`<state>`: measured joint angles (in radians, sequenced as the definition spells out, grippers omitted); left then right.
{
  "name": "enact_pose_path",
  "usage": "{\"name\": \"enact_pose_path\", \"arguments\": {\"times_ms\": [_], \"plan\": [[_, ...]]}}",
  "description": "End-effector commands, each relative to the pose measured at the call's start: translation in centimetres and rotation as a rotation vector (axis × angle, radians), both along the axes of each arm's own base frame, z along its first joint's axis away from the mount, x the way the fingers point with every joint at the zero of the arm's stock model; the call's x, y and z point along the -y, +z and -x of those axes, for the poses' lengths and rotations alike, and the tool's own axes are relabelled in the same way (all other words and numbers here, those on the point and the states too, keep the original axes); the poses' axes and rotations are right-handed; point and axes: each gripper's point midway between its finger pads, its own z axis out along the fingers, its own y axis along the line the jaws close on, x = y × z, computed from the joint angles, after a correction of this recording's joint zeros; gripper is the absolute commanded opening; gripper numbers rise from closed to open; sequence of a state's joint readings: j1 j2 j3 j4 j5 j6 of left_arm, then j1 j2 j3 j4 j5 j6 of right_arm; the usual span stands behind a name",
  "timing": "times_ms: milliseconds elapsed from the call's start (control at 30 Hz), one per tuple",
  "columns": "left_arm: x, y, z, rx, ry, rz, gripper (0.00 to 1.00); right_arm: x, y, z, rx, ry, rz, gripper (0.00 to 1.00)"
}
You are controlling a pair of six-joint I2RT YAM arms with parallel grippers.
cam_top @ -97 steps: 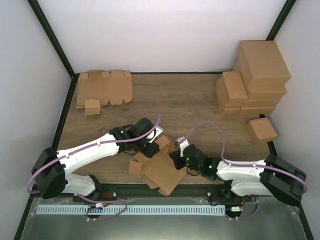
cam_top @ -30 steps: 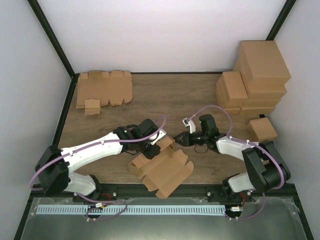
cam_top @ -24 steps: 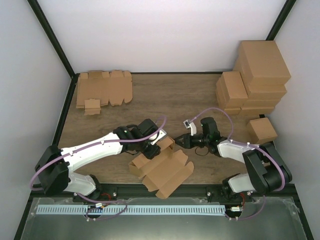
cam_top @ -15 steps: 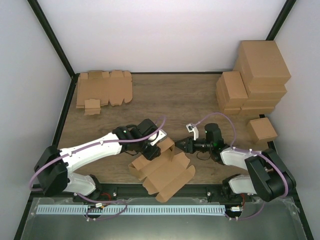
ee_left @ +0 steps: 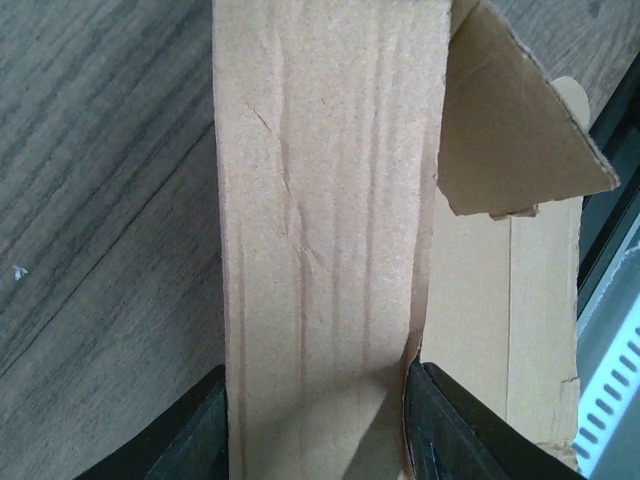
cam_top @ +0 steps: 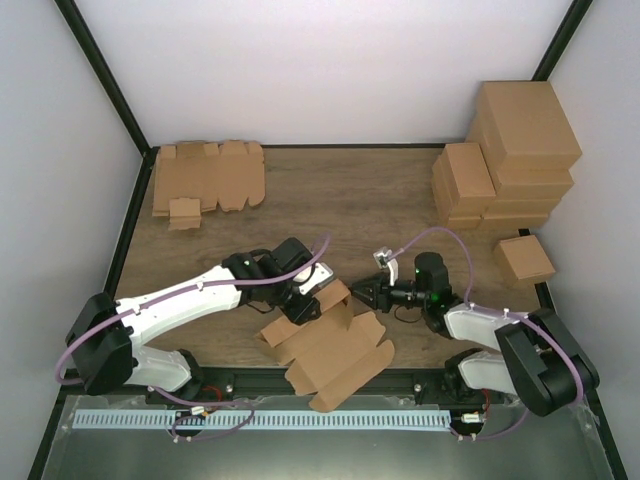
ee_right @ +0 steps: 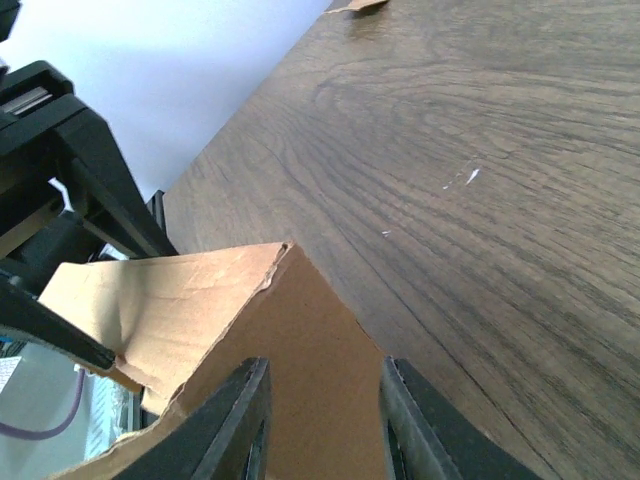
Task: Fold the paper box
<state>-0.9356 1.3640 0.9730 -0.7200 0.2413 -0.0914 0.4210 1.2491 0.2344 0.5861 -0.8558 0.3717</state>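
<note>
Clearly, left gripper (ee_left: 318, 428) clamps the paper box (ee_left: 330, 200) panel — right gripper (ee_right: 322, 420) part-open, seemingly touching its edge

A dark wood-grain table (cam_top: 380, 200) is enclosed on three sides by white walls (cam_top: 330, 70). Black posts (cam_top: 103, 75) run up the two far corners; lighting is even and diffuse, with soft shadows.

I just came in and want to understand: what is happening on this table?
Two robot arms are folding a paper box at the near edge of the table. The left gripper grips one panel across its width. The right gripper, jaws apart, sits close against the box from the other side. The box is only partly folded, and most panels lie open.
</note>
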Motion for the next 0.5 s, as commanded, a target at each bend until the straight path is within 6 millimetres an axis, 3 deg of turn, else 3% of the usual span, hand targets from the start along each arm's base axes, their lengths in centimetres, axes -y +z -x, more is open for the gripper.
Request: {"name": "enact_pose_path", "arguments": {"times_ms": [0, 300, 467], "plan": [[1.1, 1.1, -1.1, 0.062, -0.03, 0.045, 0.46, -1.2, 1.9, 2.3, 0.12, 0.131, -0.052, 0.31], [0.4, 2.2, -2.7, 0.094, -0.014, 0.071, 0.46, -1.8, 2.1, 3.5, 0.155, 0.175, -0.049, 0.31], [0.4, 2.3, -2.9, 0.096, -0.013, 0.062, 0.46, -2.0, 1.3, 2.7, 0.134, 0.147, -0.012, 0.32]]}}
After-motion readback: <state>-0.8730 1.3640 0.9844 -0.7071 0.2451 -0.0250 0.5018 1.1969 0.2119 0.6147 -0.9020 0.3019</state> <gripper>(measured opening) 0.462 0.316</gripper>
